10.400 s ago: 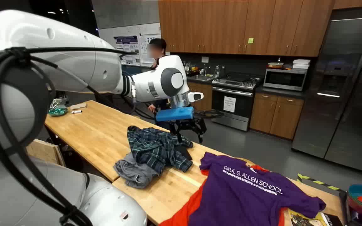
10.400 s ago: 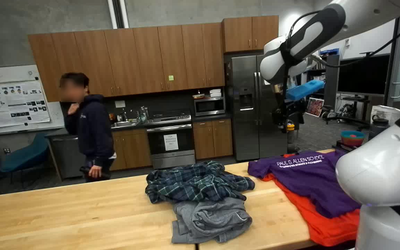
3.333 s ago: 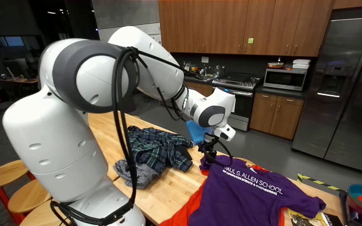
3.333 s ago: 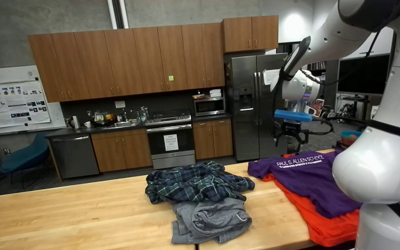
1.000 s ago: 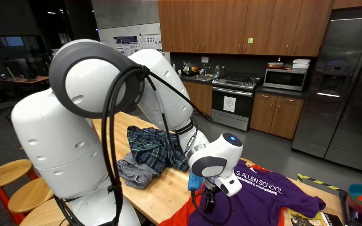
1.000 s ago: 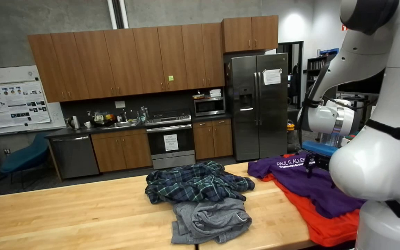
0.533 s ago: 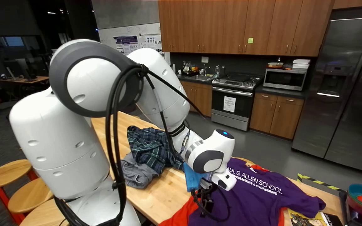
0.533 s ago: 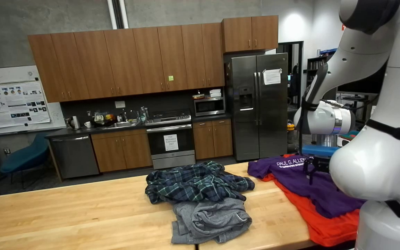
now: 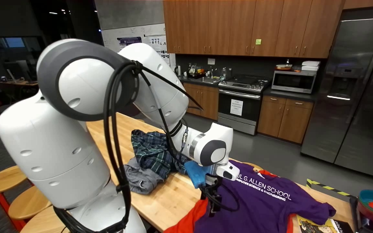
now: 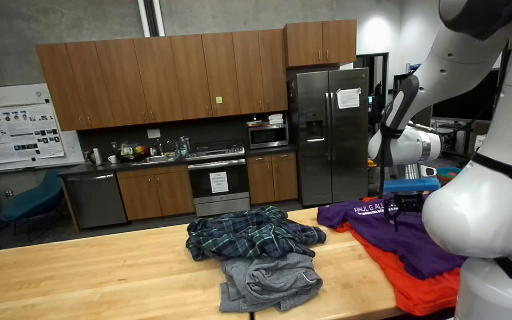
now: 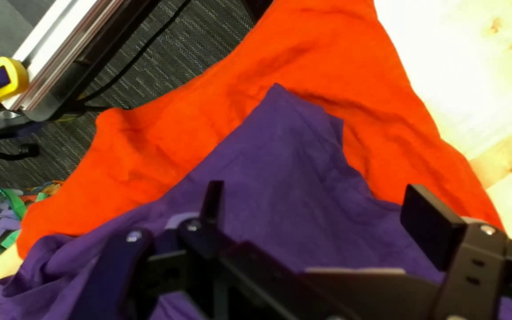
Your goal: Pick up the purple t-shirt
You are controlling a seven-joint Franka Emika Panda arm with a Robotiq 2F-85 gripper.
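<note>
The gripper stands wide and empty over the purple T-shirt — likely light, limp and soft, best pinched into a fold between the fingers, leaving the red cloth beneath.

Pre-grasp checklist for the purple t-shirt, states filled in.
1. Gripper open: ok, jaws apart in the wrist view.
2. Purple t-shirt lined up: ok, its cloth shows between the jaws there.
3. Jaws touching the t-shirt: not yet, they are above it.
4. Orange cloth clear of the grip: not ok, it lies partly under the t-shirt and may get pinched.
5. Plaid shirt apart from the gripper: ok, in an exterior view.
</note>
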